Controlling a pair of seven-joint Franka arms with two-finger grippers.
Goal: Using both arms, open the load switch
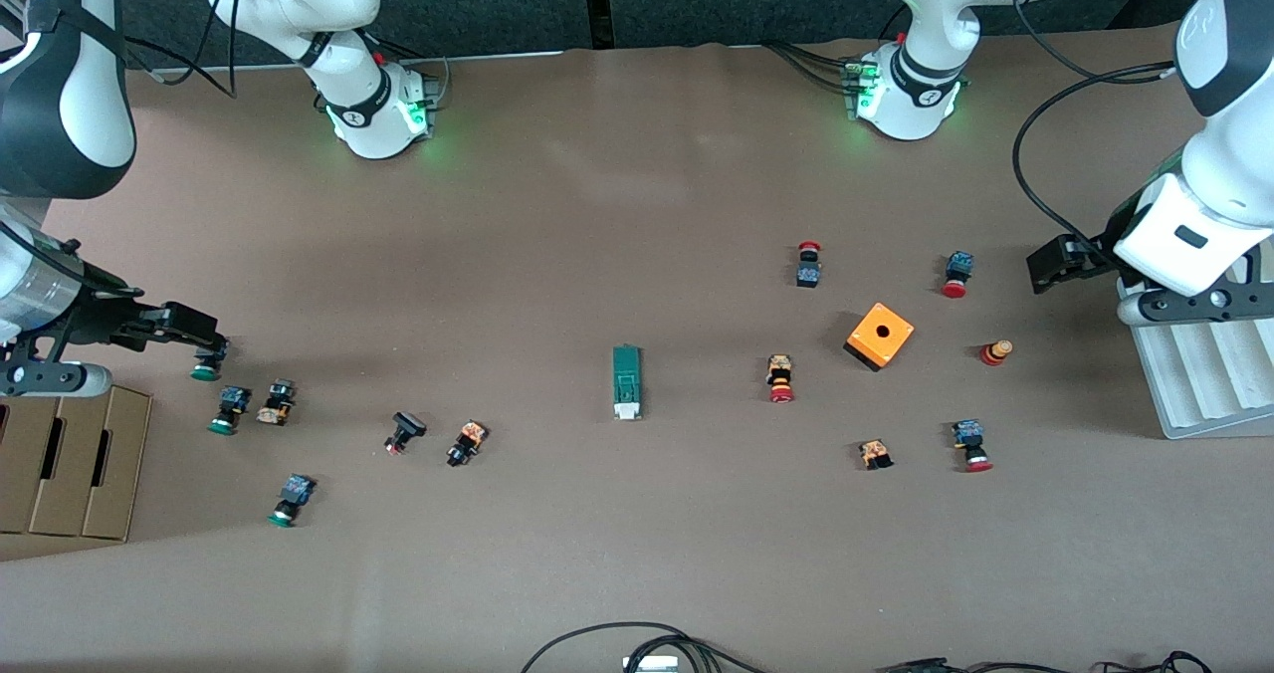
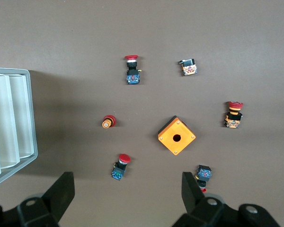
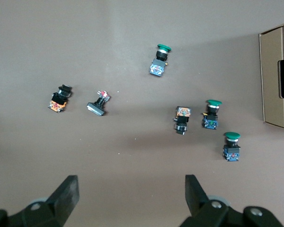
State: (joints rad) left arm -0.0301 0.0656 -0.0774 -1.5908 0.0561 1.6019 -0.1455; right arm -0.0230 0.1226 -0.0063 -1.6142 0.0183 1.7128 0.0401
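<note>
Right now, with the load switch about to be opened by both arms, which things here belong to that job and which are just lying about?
Belongs to the job:
load switch
left tool, open
right tool, open

Just lying about:
orange cube
red-capped buttons
green-capped buttons
white tray
cardboard box

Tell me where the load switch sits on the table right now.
In the front view, the load switch lies flat mid-table, untouched, between the black-capped button and the orange cube.
</note>
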